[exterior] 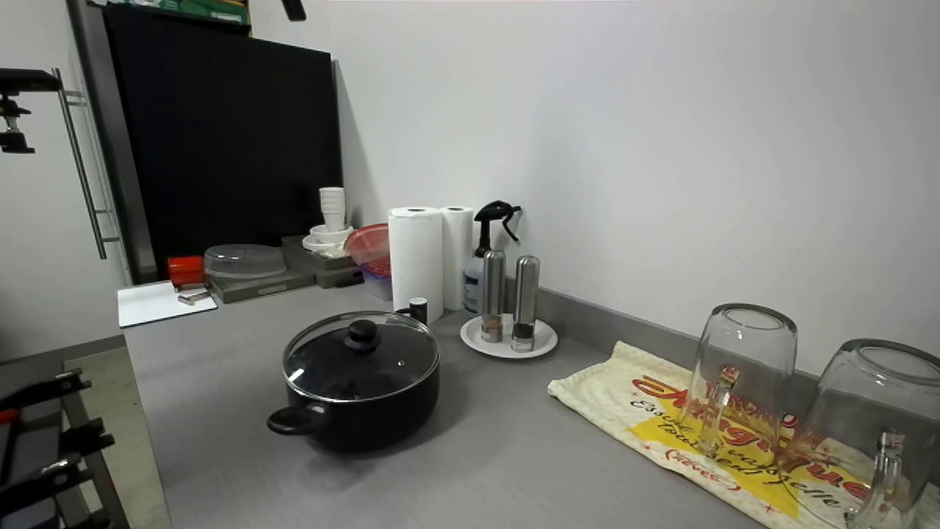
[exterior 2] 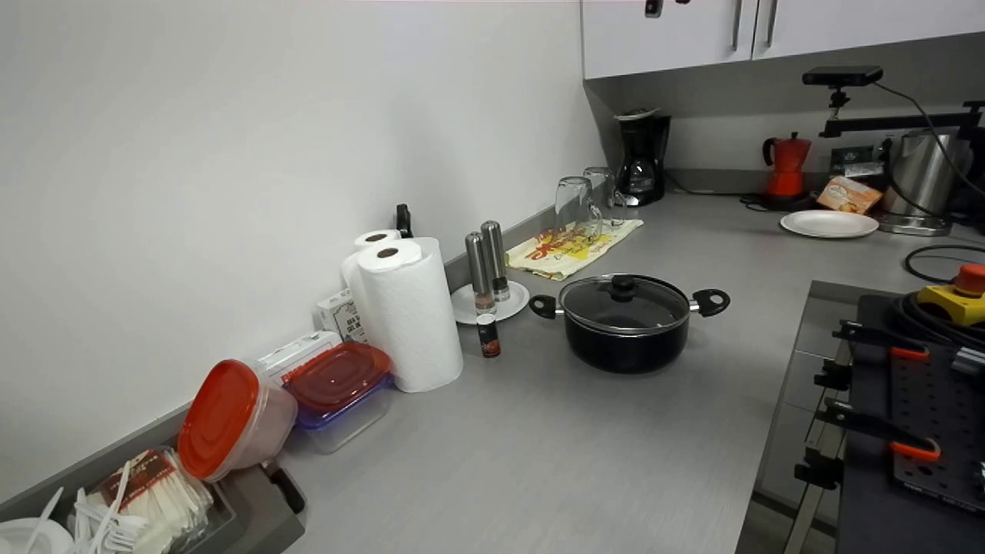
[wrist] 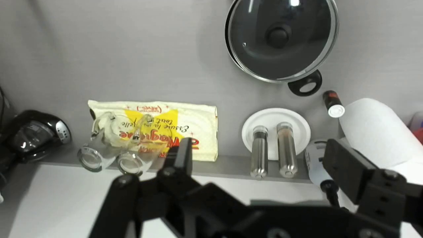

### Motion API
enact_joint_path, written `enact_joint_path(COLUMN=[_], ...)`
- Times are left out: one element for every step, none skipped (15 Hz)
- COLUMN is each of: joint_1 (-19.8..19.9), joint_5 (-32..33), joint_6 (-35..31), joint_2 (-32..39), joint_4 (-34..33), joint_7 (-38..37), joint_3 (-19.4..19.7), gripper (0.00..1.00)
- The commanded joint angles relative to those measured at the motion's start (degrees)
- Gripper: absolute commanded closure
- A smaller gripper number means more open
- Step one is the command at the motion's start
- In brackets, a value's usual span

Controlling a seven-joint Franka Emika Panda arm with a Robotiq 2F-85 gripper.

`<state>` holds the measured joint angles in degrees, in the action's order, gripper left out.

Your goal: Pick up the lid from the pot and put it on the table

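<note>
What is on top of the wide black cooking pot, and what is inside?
A round see-through lid with a black knob rests on the black pot. Through it the inside looks dark; whether the pot holds anything cannot be told.

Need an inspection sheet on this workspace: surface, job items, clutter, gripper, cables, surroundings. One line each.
Surface: grey countertop, no spills seen
Job items: lid resting on the pot; pot upright on the grey countertop
Clutter: small jar near the pot, paper towel rolls, spray bottle, two metal mills on a white plate, upturned glass mugs on a printed cloth
Gripper: open, nothing held
Cables: black cord curling on the grey countertop, apart from the pot
Surroundings: white wall, coffee maker, red emergency stop button
</note>
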<state>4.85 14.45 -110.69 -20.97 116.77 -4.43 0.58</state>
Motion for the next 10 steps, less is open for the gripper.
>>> enact_joint_path(joint_1=[-1.5, -1.9, -2.2, -2.4, -2.5, -2.6, -2.6, -2.5, -2.5, -2.4], joint_5=[-1.7, -2.0, -2.4, -2.5, -2.4, -2.5, -2.6, -2.6, -2.4, -2.3], joint_6=[-3.3, -4.5, -5.6, -6.2, -6.8, -7.0, -7.2, -7.1, -6.8, -6.5], joint_2=[11.2, 13.9, 17.1, 19.9, 22.8, 25.4, 27.7, 30.0, 32.0, 34.1], joint_4=[-9.2, -10.3, -11.2, -12.1, -12.5, -12.9, -12.7, -12.8, -12.4, -12.6], joint_7=[0.6, 0.5, 0.5, 0.4, 0.4, 0.5, 0.4, 0.4, 0.2, 0.1], joint_3=[-0.3, -0.3, -0.3, -0.3, -0.2, 0.0, 0.2, 0.4, 0.6, 0.9], gripper=[0.0, 0.0, 0.0, 0.0, 0.0, 0.0, 0.0, 0.0, 0.0, 0.0])
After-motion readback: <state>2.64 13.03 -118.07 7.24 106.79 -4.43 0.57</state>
